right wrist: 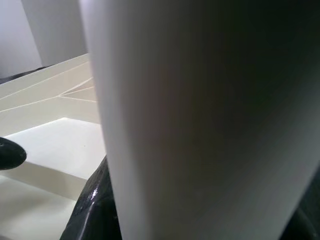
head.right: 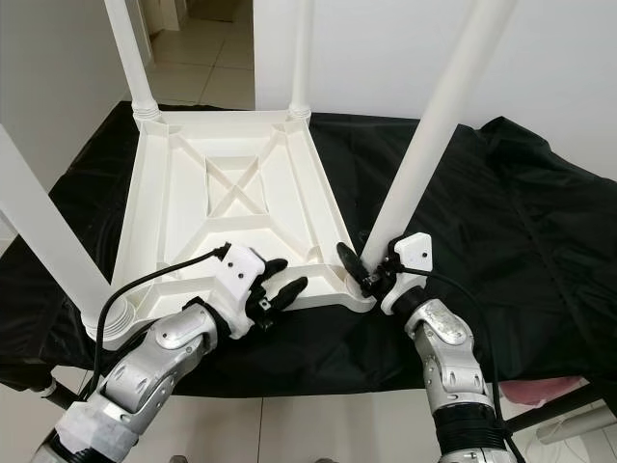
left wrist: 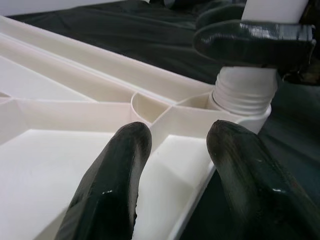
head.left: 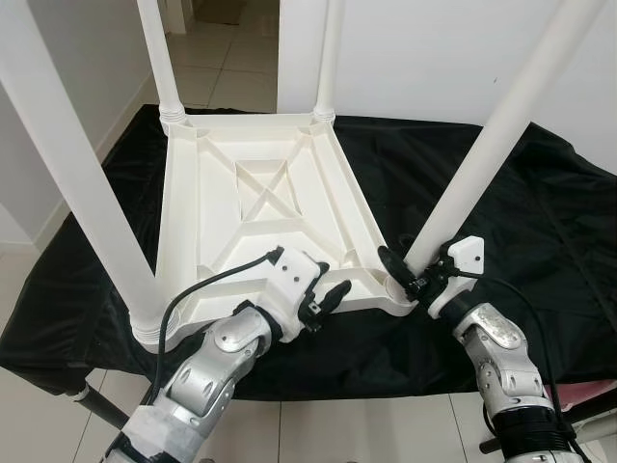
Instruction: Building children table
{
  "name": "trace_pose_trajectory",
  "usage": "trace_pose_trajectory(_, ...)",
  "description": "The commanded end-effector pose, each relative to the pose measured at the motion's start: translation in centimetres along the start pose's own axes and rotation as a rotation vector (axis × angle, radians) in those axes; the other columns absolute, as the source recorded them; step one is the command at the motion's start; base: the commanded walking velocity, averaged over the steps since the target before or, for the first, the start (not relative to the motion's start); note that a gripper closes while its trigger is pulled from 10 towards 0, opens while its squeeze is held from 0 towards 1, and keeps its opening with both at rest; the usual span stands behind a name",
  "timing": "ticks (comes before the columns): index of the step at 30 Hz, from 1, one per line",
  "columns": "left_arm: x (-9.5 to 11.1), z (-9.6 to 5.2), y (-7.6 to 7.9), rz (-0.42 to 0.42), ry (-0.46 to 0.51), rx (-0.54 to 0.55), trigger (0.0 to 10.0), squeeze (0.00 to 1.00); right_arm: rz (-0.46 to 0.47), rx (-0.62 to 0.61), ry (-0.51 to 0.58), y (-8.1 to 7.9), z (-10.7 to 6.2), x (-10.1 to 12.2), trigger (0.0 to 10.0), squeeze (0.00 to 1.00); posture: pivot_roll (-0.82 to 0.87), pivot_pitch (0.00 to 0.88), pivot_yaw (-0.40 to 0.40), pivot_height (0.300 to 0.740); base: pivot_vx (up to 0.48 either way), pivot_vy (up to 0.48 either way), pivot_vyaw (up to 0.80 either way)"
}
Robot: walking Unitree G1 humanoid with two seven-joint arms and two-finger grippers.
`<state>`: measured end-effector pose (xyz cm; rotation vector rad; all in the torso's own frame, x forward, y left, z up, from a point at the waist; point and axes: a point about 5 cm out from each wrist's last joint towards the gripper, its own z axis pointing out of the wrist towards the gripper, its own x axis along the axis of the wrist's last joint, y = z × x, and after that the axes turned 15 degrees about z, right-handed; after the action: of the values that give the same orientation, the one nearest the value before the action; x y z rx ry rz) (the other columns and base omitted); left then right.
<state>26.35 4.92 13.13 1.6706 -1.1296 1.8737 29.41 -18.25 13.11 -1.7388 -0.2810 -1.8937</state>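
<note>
Left eye view shows the white children table lying upside down on a black cloth, legs pointing up so they can be screwed into the corner sockets. Right claw is clamped round the base of the near-right leg, likely to turn it home. Just beside it, left claw, fingers apart, rests on the tabletop's near rim, probably to steady it.

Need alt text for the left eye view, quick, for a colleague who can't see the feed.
The right gripper clasps the base of the near-right leg of an upturned white table on a black cloth. The left gripper, open, rests on the table's near rim.
</note>
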Motion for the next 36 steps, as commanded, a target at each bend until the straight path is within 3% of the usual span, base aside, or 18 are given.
trace_pose_trajectory(1, 0.7, -0.2, 1.6, 0.008, 0.08, -0.277, 10.0, 0.0, 0.01, -0.028, -0.013, 0.3, -0.4, -0.6, 0.0, 0.0, -0.02, 0.0, -0.074, 0.74, 0.0, 0.0, 0.0)
trace_pose_trajectory(4, 0.7, -0.1, 1.4, 0.04, 0.08, -0.266, 10.0, 0.0, 0.017, -0.07, -0.002, 0.2, -0.3, -0.8, 0.0, 0.0, -0.02, 0.0, -0.073, 0.74, 0.0, 0.0, 0.0)
trace_pose_trajectory(5, 0.7, -0.1, 1.3, 0.045, 0.077, -0.26, 10.0, 0.0, 0.023, -0.095, -0.001, 0.2, -0.3, -0.9, 4.4, 0.0, -0.01, 0.0, -0.072, 0.74, 0.0, 0.0, 0.0)
trace_pose_trajectory(6, 0.7, -0.1, 1.3, 0.045, 0.077, -0.26, 10.0, 0.0, 0.023, -0.095, -0.001, 0.2, -0.3, -0.9, 4.4, 0.0, -0.01, 0.0, -0.072, 0.74, 0.0, 0.0, 0.0)
trace_pose_trajectory(7, 0.7, -0.1, 1.2, 0.045, 0.076, -0.258, 10.0, 0.0, 0.033, -0.118, -0.002, 0.2, -0.2, -1.0, 9.7, 0.0, -0.01, 0.0, -0.072, 0.74, 0.0, 0.0, 0.0)
trace_pose_trajectory(8, 0.7, -0.1, 1.2, 0.044, 0.075, -0.257, 10.0, 0.0, 0.032, -0.14, -0.003, 0.2, -0.2, -1.2, 10.0, 0.0, -0.02, 0.0, -0.071, 0.74, 0.0, 0.0, 0.0)
trace_pose_trajectory(16, 0.9, 0.1, 1.0, 0.041, 0.079, -0.255, 10.0, 0.0, 0.056, -0.305, 0.054, -0.6, -0.2, -1.5, 10.0, 0.0, -0.02, 0.0, -0.07, 0.74, 0.0, 0.0, 0.0)
trace_pose_trajectory(18, 0.9, 0.1, 1.0, 0.04, 0.081, -0.253, 10.0, 0.0, 0.048, -0.372, 0.064, -0.6, -0.3, -1.5, 10.0, 0.0, -0.02, 0.0, -0.071, 0.74, 0.0, 0.0, 0.0)
trace_pose_trajectory(19, 1.0, 0.1, 0.9, 0.028, 0.088, -0.256, 10.0, 0.0, 0.055, -0.493, 0.084, -0.7, -0.5, -1.6, 10.0, 0.0, -0.02, 0.0, -0.069, 0.74, 0.0, 0.0, 0.0)
trace_pose_trajectory(25, 1.0, 0.0, 0.8, 0.027, 0.087, -0.253, 10.0, 0.0, 0.079, -0.597, 0.106, -1.8, -0.6, -2.0, 10.0, 0.0, -0.02, 0.0, -0.069, 0.74, 0.0, 0.0, 0.0)
trace_pose_trajectory(28, 0.9, 0.1, 0.8, 0.022, 0.088, -0.256, 10.0, 0.0, 0.123, -0.758, 0.17, -2.3, -0.9, -2.0, 10.0, 0.0, -0.02, 0.0, -0.07, 0.74, 0.0, 0.0, 0.0)
trace_pose_trajectory(36, 1.0, 0.2, 0.7, 0.025, 0.092, -0.254, 10.0, 0.0, 0.114, -0.84, 0.194, -2.5, -1.1, -1.7, 10.0, 0.0, -0.02, 0.0, -0.068, 0.74, 0.0, 0.0, 0.0)
